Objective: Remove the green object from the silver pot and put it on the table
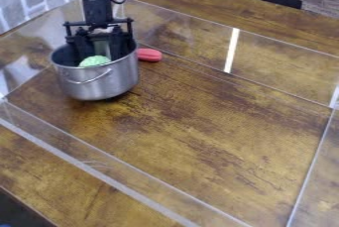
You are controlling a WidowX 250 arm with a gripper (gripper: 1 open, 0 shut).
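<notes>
The silver pot (95,83) stands at the back left of the table (199,122). Inside it lies the green object (93,61), pale green, only its top showing above the rim. My black gripper (99,55) reaches almost straight down into the pot. Its fingers (123,47) straddle the green object and look open. The fingertips are hidden inside the pot.
A small red object (150,55) lies on the wood just right of the pot. Low clear acrylic walls (79,162) run along the table's edges. A bright light reflection (233,51) streaks the wood to the right.
</notes>
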